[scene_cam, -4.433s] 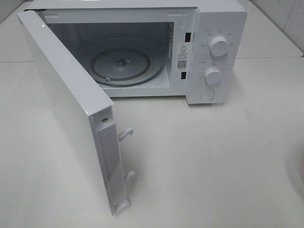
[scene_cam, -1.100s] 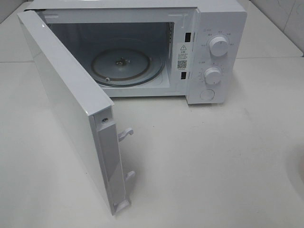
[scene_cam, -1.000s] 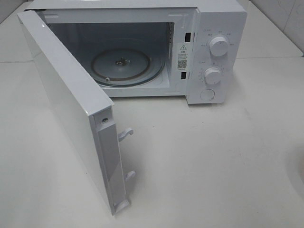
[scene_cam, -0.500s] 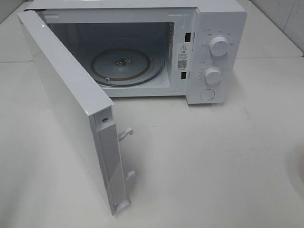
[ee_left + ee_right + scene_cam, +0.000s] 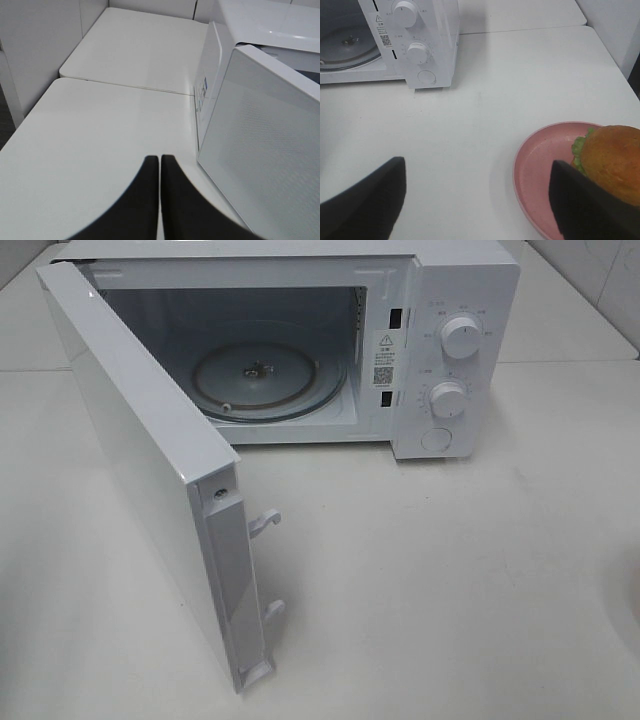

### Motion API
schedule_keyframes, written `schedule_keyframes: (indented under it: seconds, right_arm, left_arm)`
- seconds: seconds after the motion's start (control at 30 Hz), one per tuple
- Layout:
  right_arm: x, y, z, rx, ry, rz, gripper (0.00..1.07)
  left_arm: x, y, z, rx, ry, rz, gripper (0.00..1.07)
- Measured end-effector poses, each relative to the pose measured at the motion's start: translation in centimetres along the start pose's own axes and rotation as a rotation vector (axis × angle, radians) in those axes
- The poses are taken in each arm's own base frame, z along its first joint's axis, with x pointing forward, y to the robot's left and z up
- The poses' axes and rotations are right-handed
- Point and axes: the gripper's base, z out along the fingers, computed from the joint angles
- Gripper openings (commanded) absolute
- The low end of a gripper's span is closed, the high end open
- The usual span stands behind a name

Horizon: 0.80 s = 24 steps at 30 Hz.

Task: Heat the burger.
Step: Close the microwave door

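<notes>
The burger (image 5: 612,160), with a golden-brown bun and a green lettuce edge, sits on a pink plate (image 5: 540,175) on the white table. My right gripper (image 5: 475,200) is open and holds nothing; one dark finger (image 5: 585,210) shows in front of the plate, right beside the burger. In the left wrist view my left gripper (image 5: 160,167) is shut with its two black fingers pressed together on nothing, just outside the microwave's open door (image 5: 265,150). Neither gripper appears in the exterior high view, and the burger is out of that view too.
The white microwave (image 5: 450,300) stands at the back with its door (image 5: 150,470) swung wide to the left. Its glass turntable (image 5: 265,380) is bare. Two knobs (image 5: 461,337) and a round button are on its right panel. The table is made of white tops joined by a seam (image 5: 125,85).
</notes>
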Motion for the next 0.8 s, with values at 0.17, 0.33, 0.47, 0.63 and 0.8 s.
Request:
schedule_keyframes:
  seconds: [0.17,0.33,0.47,0.63,0.8]
  right_arm:
    - [0.0,0.0,0.0,0.000,0.000,0.000,0.76]
    - [0.0,0.0,0.0,0.000,0.000,0.000,0.76]
    - [0.0,0.0,0.0,0.000,0.000,0.000,0.76]
    - [0.0,0.0,0.0,0.000,0.000,0.000,0.76]
    - [0.0,0.0,0.0,0.000,0.000,0.000,0.76]
  left_arm:
    - [1.2,0.5,1.2,-0.034,-0.049,0.001,0.00]
    - [2.8,1.4,2.6,-0.094,-0.162,0.012,0.00]
    - [3.1,1.6,3.1,-0.114,-0.198,0.021,0.00]
    - [3.3,1.8,4.4,-0.126,-0.196,0.057,0.00]
    - [3.5,1.8,5.8,-0.106,-0.199,0.037,0.00]
